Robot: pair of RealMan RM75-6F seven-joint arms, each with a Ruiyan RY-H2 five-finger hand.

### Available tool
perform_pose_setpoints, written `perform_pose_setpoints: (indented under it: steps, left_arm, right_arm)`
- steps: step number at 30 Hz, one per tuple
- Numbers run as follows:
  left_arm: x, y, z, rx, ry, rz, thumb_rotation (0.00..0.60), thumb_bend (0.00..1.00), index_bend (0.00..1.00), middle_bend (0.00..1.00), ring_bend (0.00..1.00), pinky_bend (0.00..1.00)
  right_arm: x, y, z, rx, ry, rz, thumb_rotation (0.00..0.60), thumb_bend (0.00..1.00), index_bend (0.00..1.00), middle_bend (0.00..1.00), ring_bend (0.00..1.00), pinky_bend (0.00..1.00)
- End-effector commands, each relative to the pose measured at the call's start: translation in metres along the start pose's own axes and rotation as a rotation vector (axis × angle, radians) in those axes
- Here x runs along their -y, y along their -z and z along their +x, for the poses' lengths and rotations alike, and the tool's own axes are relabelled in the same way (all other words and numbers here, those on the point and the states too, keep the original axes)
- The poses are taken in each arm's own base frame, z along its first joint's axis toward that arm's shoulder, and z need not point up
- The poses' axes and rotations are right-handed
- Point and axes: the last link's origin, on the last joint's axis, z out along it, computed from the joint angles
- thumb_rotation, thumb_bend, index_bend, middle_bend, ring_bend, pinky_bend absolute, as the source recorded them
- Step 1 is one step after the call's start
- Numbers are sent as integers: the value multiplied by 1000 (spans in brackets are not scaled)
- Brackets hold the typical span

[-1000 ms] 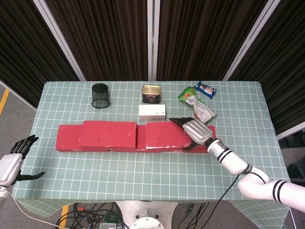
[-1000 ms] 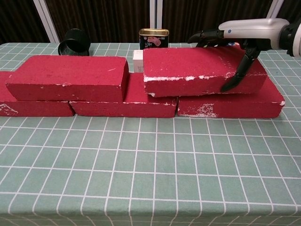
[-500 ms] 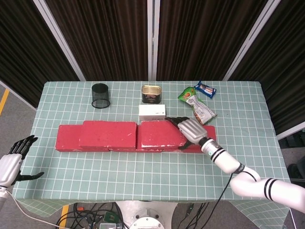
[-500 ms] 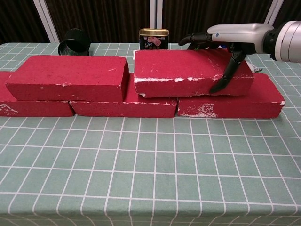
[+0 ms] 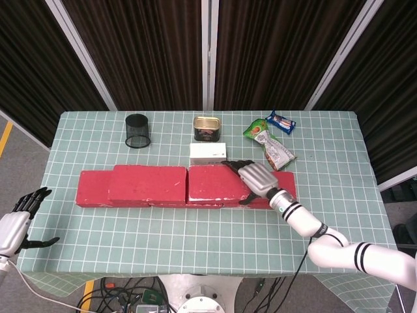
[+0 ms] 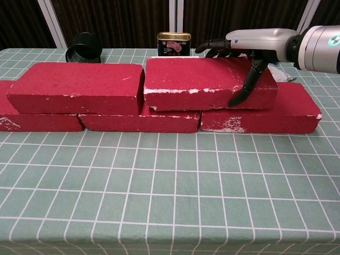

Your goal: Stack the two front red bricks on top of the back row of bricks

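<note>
A row of red bricks (image 6: 260,118) lies across the table. On top of it sit two more red bricks: the left one (image 5: 147,183) (image 6: 77,87) and the right one (image 5: 216,183) (image 6: 204,83), their ends nearly touching. My right hand (image 5: 251,178) (image 6: 249,50) grips the right top brick at its right end, fingers over the back and thumb down the front face. My left hand (image 5: 16,223) hangs off the table's left front corner, fingers spread, holding nothing; the chest view does not show it.
Behind the bricks stand a black mesh cup (image 5: 137,130), a tin can (image 5: 207,128) and a white box (image 5: 208,154). Snack packets (image 5: 271,140) lie at the back right. Bare checked tablecloth (image 6: 170,191) fills the front.
My right hand has slid the right top brick leftward along the back row until it nearly meets the left top brick. The left hand has barely moved.
</note>
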Motion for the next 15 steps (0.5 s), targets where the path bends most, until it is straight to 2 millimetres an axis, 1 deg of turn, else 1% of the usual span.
perform_pose_setpoints:
  steps: [1,15]
  left_arm:
    - [0,0,0,0,2,0,600,9,54,0,0,0]
    - [3,0,-1,10,16,2,600,9,54,0,0,0]
  right_arm:
    - [1,-1,0,1,-1,1,600,0,51,262,198,258]
    - [6,-6,-4,20,3,-5,600,0,52,260,193,258]
